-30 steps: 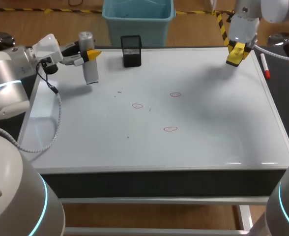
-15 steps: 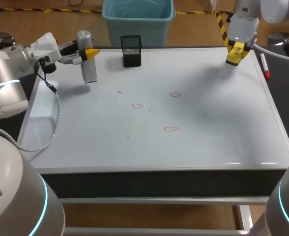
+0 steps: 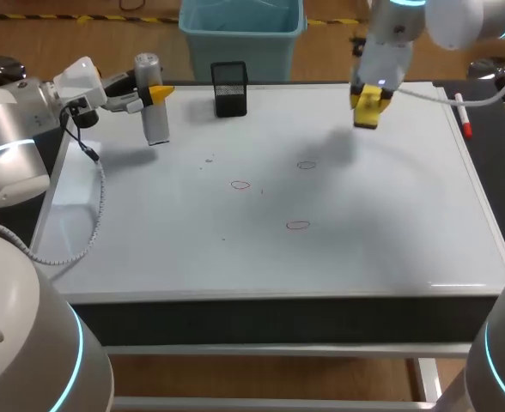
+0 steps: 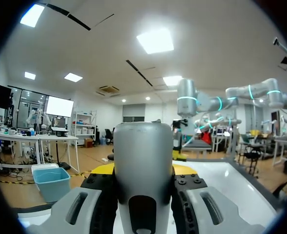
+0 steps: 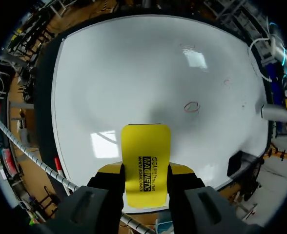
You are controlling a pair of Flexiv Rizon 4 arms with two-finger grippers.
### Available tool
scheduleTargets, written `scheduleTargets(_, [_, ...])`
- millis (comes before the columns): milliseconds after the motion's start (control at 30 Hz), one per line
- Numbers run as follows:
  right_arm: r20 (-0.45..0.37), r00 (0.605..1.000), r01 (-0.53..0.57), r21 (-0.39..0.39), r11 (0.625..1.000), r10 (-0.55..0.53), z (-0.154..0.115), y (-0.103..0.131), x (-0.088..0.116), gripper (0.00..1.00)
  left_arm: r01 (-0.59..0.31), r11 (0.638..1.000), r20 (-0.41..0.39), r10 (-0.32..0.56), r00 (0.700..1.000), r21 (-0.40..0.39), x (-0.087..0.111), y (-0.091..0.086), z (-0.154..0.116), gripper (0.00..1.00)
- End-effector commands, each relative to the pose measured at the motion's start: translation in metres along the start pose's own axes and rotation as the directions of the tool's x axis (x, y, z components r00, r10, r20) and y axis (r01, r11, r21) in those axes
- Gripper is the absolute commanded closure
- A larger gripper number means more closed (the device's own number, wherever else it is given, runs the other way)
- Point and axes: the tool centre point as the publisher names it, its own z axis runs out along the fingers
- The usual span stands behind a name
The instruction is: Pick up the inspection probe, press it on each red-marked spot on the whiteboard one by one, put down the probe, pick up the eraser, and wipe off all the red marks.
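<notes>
The grey cylindrical probe [image 3: 155,120] is held upright over the whiteboard's [image 3: 381,215] back left, with my left gripper [image 3: 155,93] shut on its upper part. In the left wrist view the probe [image 4: 143,165] fills the gap between the fingers [image 4: 185,169]. My right gripper [image 3: 368,96] hangs over the back of the board, right of the middle, shut on the yellow eraser [image 3: 368,110]; the eraser [image 5: 146,163] sticks out past the fingers. Three small red rings are drawn mid-board [image 3: 307,165], [image 3: 240,184], [image 3: 298,225]. The first ring [image 5: 192,107] lies ahead of the eraser.
A black mesh pen holder [image 3: 229,87] stands at the board's back edge, between the two grippers. A red-capped marker [image 3: 463,116] lies on the dark strip right of the board.
My right arm has swung left from the back right corner toward the board's middle, carrying the eraser. The left gripper with the probe shifted slightly left early on, then stayed still.
</notes>
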Motion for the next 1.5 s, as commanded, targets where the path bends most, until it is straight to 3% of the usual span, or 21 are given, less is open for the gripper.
scheduleTargets(33, [-0.035, 0.996, 0.083, 0.069, 0.994, -0.081, -0.002, 0.06, -0.031, 1.0, 0.001, 1.0, 0.003, -0.001, 1.0, -0.003, 0.001, -0.002, 0.001, 1.0])
scheduleTargets(333, [-0.033, 0.969, 0.245, 0.04, 0.969, -0.244, 0.004, 0.129, -0.1, 1.0, 0.001, 1.0, 0.003, -0.001, 1.0, -0.003, 0.001, -0.002, 0.001, 1.0])
scheduleTargets(667, [-0.001, 0.94, 0.34, 0.013, 0.94, -0.34, 0.02, 0.168, -0.163, 1.0, 0.001, 1.0, 0.003, -0.001, 1.0, -0.003, 0.001, -0.002, 0.001, 1.0])
scheduleTargets(1133, [-0.029, 0.954, 0.298, -0.055, 0.953, -0.3, 0.054, 0.157, -0.223, 1.0, 0.001, 1.0, 0.003, -0.001, 1.0, -0.003, 0.001, -0.002, 0.001, 1.0])
scheduleTargets(1500, [-0.044, 0.965, 0.254, -0.072, 0.965, -0.258, 0.066, 0.155, -0.245, 1.0, 0.001, 1.0, 0.003, -0.001, 1.0, -0.003, 0.001, -0.002, 0.001, 1.0])
